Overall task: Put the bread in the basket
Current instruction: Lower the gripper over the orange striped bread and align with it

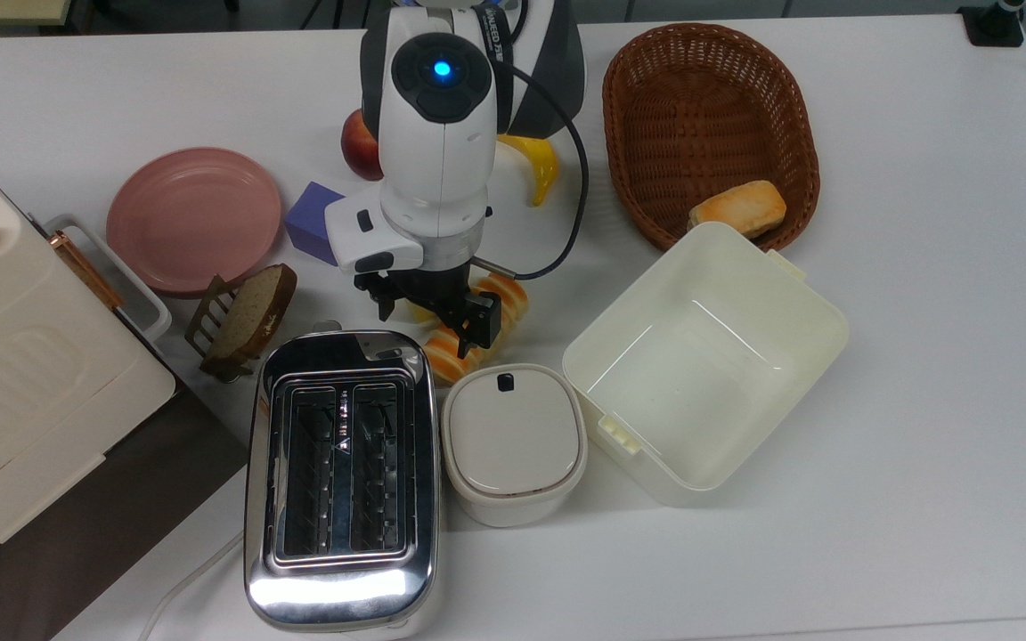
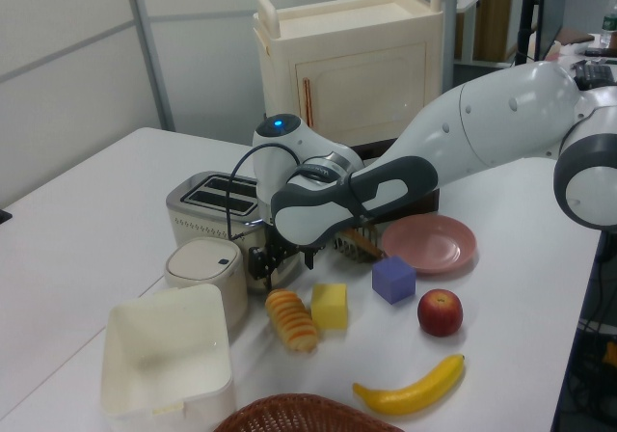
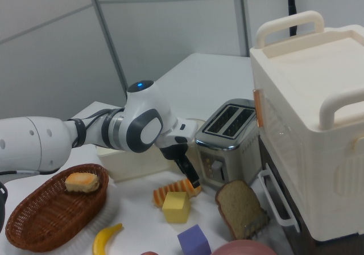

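The bread [image 1: 510, 293], a striped orange-and-cream loaf, lies on the table between the toaster [image 1: 341, 472] and a yellow block [image 2: 330, 305]. My gripper [image 1: 433, 315] hangs open just above the bread's end by the toaster, one finger over the bread and the other off to the side, with nothing held. From the top view the arm hides much of the loaf. In the left view the bread [image 2: 292, 319] lies just below the gripper [image 2: 281, 263]. The basket [image 1: 709, 40], a brown oval wicker one, stands at the top view's upper right with a golden bun [image 1: 737, 206] inside. The right view has the basket [image 3: 40, 223] at its lower left.
A cream plastic box [image 1: 798, 294] and a lidded white container [image 1: 513, 441] stand close to the bread. A purple cube [image 1: 308, 223], apple [image 1: 358, 142], banana [image 1: 541, 169], pink plate [image 1: 194, 218] and a toast rack [image 1: 241, 320] lie around the arm. A large cream cabinet [image 1: 14, 374] stands at the top view's left.
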You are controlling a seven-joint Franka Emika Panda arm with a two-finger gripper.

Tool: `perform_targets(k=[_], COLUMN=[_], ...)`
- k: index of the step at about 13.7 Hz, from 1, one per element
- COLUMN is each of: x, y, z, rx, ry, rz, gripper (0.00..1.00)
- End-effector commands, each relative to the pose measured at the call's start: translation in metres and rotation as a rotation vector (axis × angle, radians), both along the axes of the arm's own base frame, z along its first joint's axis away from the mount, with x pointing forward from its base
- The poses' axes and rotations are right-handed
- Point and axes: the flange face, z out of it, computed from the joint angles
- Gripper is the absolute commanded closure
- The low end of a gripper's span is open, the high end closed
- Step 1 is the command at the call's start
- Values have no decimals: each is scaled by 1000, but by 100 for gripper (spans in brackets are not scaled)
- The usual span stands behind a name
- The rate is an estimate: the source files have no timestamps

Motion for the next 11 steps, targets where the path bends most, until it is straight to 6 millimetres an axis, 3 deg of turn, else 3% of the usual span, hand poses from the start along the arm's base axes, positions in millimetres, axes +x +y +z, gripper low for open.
perform_targets(k=[1,11], x=[3,2], y=[8,18], z=[-6,-21], rx=[-15,-29], ry=[-12,10], rz=[1,26], gripper=[0,0])
